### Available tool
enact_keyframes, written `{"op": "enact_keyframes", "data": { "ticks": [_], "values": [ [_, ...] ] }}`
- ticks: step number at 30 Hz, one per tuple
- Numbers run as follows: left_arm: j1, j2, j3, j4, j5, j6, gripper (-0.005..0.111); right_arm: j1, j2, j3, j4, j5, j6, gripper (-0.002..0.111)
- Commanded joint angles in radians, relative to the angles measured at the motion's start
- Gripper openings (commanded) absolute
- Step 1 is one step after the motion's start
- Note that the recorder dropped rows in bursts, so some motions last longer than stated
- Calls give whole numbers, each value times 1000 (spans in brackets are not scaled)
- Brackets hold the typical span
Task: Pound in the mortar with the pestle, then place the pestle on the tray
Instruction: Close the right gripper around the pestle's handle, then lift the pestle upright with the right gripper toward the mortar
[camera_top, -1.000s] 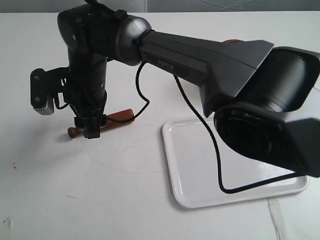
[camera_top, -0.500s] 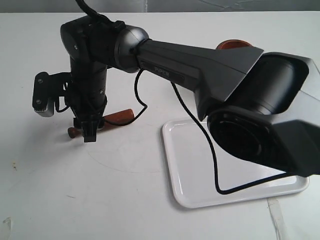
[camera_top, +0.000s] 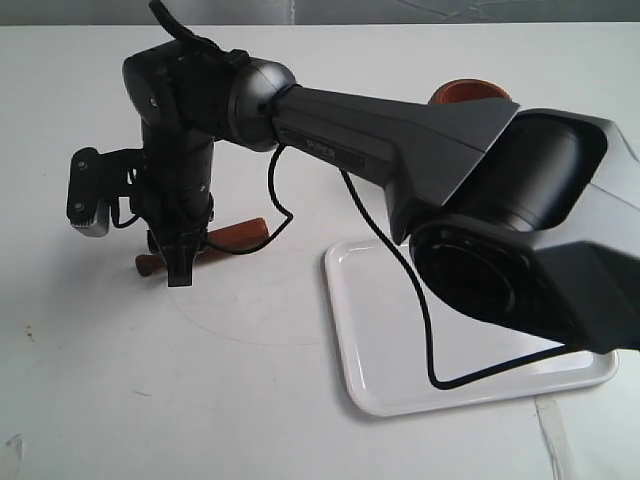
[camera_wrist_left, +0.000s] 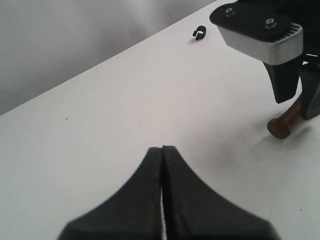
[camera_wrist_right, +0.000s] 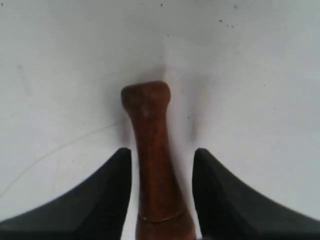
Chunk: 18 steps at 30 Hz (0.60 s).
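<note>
Reddish-brown wood identifies the tool of the task: the slim, club-shaped dark wooden pestle lies flat on the matt white table, thick end towards the tray, small knob away from it. The glossy white rectangular tray, with rounded corners and a low raised rim, sits near the pestle but apart from it; a loop of thin black cable from the arm passes in front of it. The rounded light brown wooden mortar, reddish at the rim, stands beyond the tray and is largely hidden by the dark right arm, which reaches across the scene from the right. The right gripper points down over the pestle's slim part. Its two black fingers stand apart on either side of the shaft. A strip of table shows between the wood and one finger, while the gap at the other is too narrow to judge. The left gripper, seen only in its own wrist view, is held over the table with its jaws pressed together and nothing between them. The pestle's knob and a small black curled object lie well ahead of it.
</note>
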<state>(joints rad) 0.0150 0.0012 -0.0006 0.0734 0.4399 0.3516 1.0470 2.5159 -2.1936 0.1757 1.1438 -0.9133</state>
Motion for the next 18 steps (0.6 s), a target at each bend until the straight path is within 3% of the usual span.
{"op": "enact_keyframes", "data": {
  "ticks": [1, 12, 14, 16, 18],
  "values": [
    [-8, -1, 1, -7, -3, -8, 0, 2, 4, -7, -2, -7, 2, 37],
    [-8, -1, 1, -7, -3, -8, 0, 19, 34, -7, -41, -31, -6, 31],
    [-8, -1, 1, -7, -3, -8, 0, 32, 34, -7, -86, -41, -6, 19],
    [-8, -1, 1, -7, -3, -8, 0, 52, 8, -7, -140, -77, -6, 0],
    [-8, -1, 1, -7, -3, -8, 0, 58, -38, -7, -125, -141, 35, 0]
  ]
}}
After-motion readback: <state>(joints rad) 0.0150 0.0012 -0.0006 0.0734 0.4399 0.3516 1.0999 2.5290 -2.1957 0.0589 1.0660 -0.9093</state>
